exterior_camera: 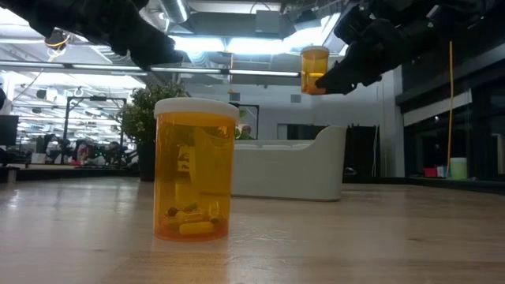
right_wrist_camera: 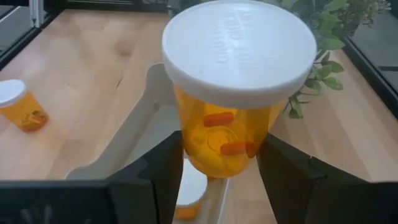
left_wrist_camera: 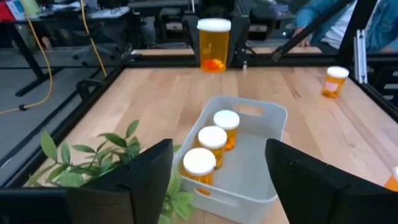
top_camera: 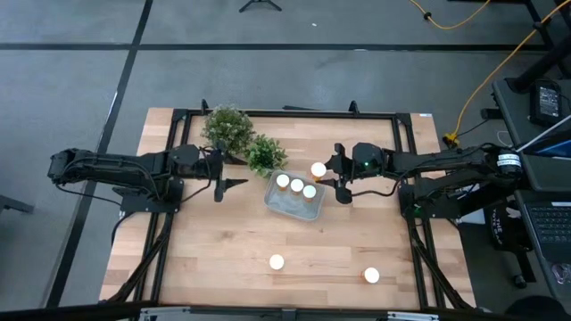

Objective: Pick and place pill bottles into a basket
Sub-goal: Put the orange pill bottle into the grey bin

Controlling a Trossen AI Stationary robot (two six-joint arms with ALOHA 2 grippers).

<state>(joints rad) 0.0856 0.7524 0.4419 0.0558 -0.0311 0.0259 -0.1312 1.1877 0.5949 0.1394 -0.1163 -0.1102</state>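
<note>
While its fingers stand spread and empty, the left gripper (top_camera: 234, 183) waits beside two potted plants (top_camera: 243, 139). Three pill bottles (top_camera: 296, 186) already stand in the basket (top_camera: 278, 206). Just right, the right gripper (top_camera: 331, 174) pinches another bottle (top_camera: 318, 169) above the rim, apparently for dropping in. Two bottles (top_camera: 277, 262) remain on the tabletop (top_camera: 205, 259).

plants (top_camera: 243, 139) crowding basket's (top_camera: 287, 207) far side
</note>
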